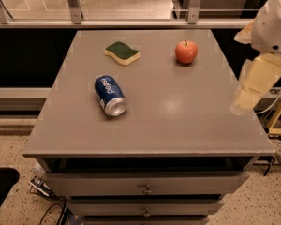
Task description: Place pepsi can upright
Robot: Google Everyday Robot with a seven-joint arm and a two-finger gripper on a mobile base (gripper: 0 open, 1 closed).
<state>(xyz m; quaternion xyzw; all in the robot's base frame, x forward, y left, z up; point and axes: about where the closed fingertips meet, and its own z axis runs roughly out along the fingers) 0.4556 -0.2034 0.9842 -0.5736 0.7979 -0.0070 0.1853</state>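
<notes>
The pepsi can [110, 95], dark blue with white lettering, lies on its side on the left half of the grey table top [178, 116]. Its silver end faces the front edge. My gripper [243, 101], cream-coloured, hangs from the white arm at the table's right edge. It is well to the right of the can, apart from it and holding nothing that I can see.
A green and yellow sponge [122, 52] lies at the back left of the table. A red apple [186, 51] sits at the back right. Drawers [145, 186] are under the table top. A metal railing runs behind the table.
</notes>
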